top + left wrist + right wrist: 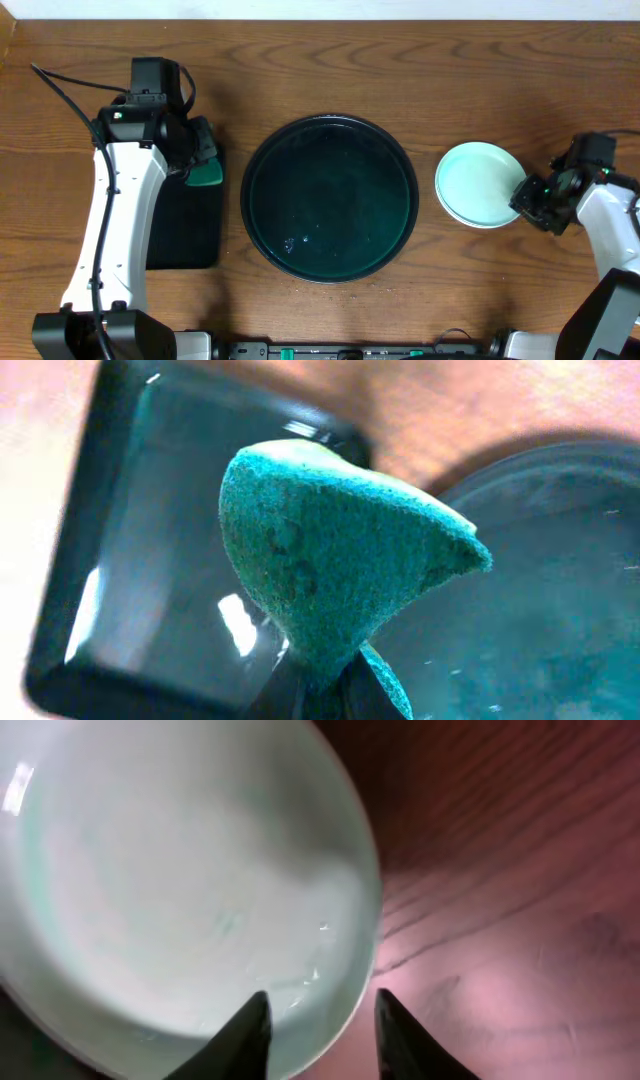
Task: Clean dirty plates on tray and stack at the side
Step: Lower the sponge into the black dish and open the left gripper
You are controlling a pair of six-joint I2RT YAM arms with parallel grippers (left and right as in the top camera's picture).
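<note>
Tray (262, 150) is seen at the centre of the table (420, 60), with nothing resting on it; only wet streaks are seen on its glossy floor. Plates (478, 182) are stacked on the wood just right of the tray, not touching it. The top one looks clean, and the count cannot be told from above.

Right gripper (322, 1005) is positioned at the stack's right rim. Its jaws are held apart, one finger (250, 1040) over the plate's inside, the other outside above the wood. Contact with the rim cannot be confirmed.

Left gripper (320, 682) is clamped on a teal sponge (330, 550), pinched at its lower end. The sponge is held over the inner edge of the black rectangular tray (120, 560), which lies just left of the round tray.
</note>
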